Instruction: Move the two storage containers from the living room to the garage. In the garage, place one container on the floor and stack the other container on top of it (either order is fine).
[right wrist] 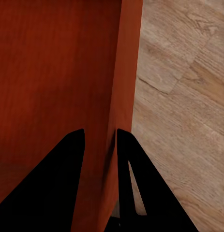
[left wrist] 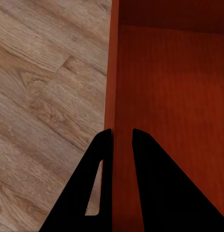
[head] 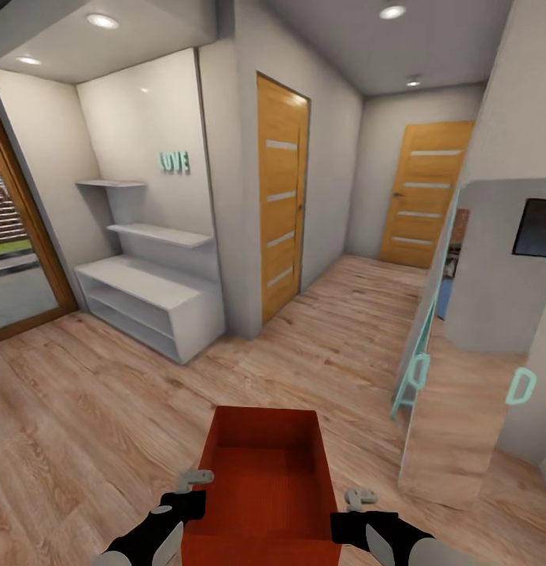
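Observation:
One orange-red storage container [head: 265,479] hangs in front of me, open side up, above the light wood plank floor [head: 108,409]. My left gripper [head: 188,503] is shut on its left wall [left wrist: 113,87], one finger inside and one outside. On the opposite side my right gripper [head: 353,519] is shut on the right wall [right wrist: 125,72] the same way. The bin looks empty inside. The second container is out of view.
A white low shelf unit [head: 151,303] stands at the left under wall shelves. A grey wall corner with a wooden door [head: 281,204] is ahead; a hallway leads to another wooden door [head: 426,192]. A mirror with teal handles [head: 418,369] stands at the right.

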